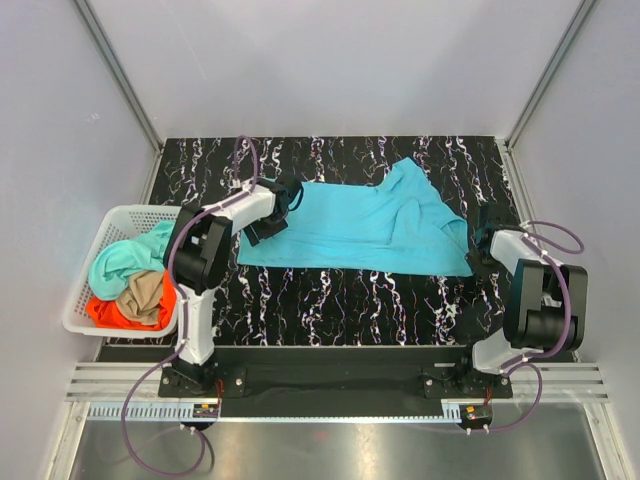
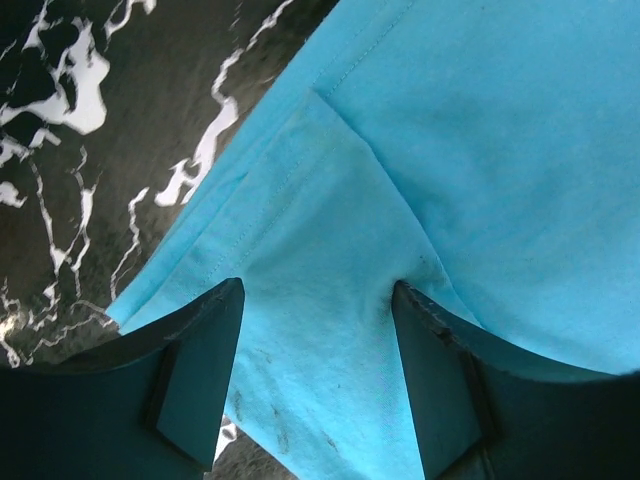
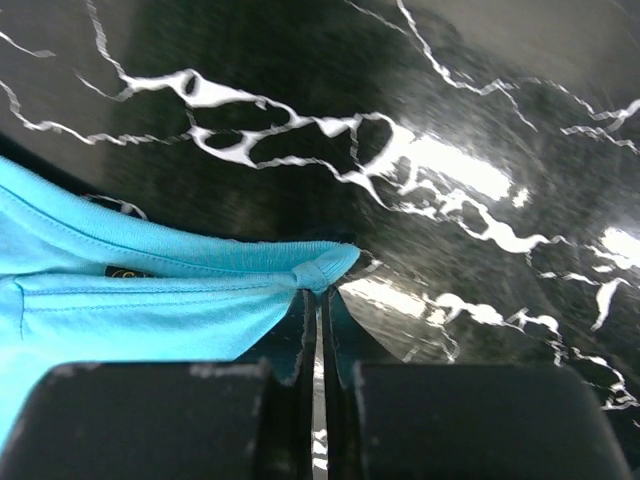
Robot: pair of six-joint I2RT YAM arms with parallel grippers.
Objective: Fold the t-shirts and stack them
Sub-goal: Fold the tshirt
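The bright cyan t-shirt (image 1: 365, 225) lies spread across the middle of the black marbled table. My left gripper (image 1: 268, 222) is at the shirt's left edge. In the left wrist view it is open (image 2: 318, 292), its jaws astride a flat fold of cyan cloth (image 2: 330, 250) near the hem, and nothing is gripped. My right gripper (image 1: 482, 243) is at the shirt's right corner. In the right wrist view its jaws are shut (image 3: 320, 288) and pinch the bunched tip of the cyan hem (image 3: 318, 270).
A white lattice basket (image 1: 88, 312) stands off the table's left edge and holds mint-teal (image 1: 125, 257), tan (image 1: 145, 293) and orange-red (image 1: 110, 314) shirts. Bare marbled table (image 1: 350, 300) lies in front of the shirt. Grey walls enclose the back and sides.
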